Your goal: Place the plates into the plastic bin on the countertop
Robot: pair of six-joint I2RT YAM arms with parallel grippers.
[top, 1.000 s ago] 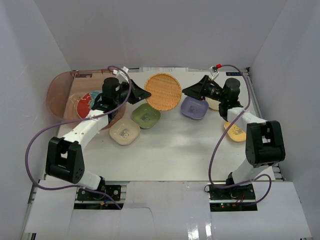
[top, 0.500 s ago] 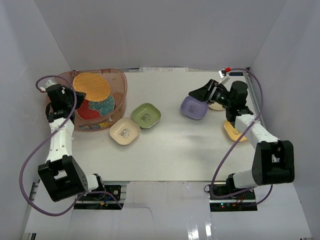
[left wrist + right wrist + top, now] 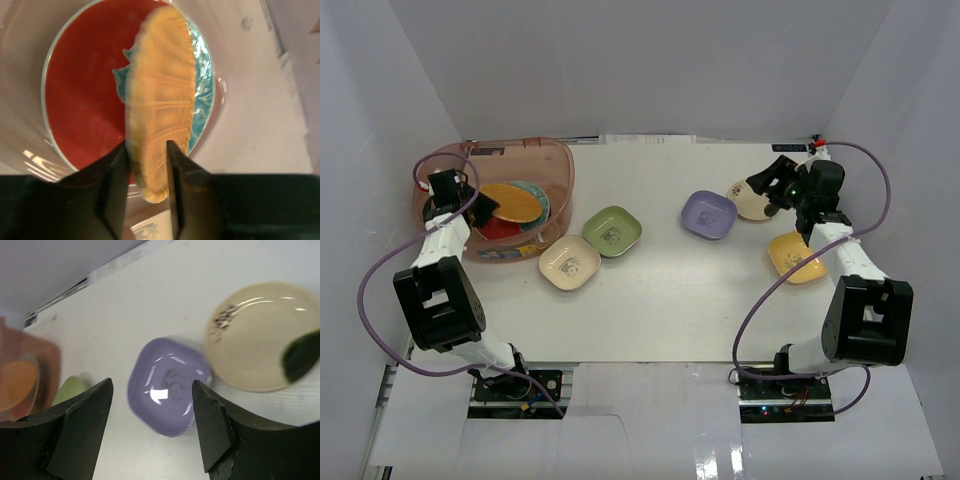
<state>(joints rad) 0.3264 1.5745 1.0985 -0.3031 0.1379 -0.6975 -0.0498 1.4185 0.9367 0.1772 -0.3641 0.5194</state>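
1. The plastic bin (image 3: 520, 143) sits at the far-left end of the countertop (image 3: 680, 300). A red-and-teal plate (image 3: 80, 90) lies flat on the bin's floor.
2. The left gripper (image 3: 147, 147) reaches inside the bin with the rim of the orange plate (image 3: 160, 100) between its fingers (image 3: 112, 190).
3. The orange plate is tipped on edge over the red-and-teal plate. That suits sliding it down onto the stack rather than dropping it flat.
4. Both fingers look to be against the rim, but I cannot tell whether they are pinching it or have let go.
5. Five dishes wait on the countertop outside the bin. A green dish (image 3: 612, 230) and a cream dish (image 3: 570, 263) lie just beside its right wall. A lavender dish (image 3: 708, 214), a beige plate (image 3: 752, 200) and a yellow dish (image 3: 795, 256) are well apart from it, on the right arm's side.
6. The right gripper (image 3: 150, 385) hangs far from the bin, its jaws spread wide and holding nothing.
7. Its wrist view frames the lavender dish between the fingers, with the beige plate touching or nearly touching it on the side away from the bin. But the gripper is moving away from the lavender dish, toward the far side of the beige plate.
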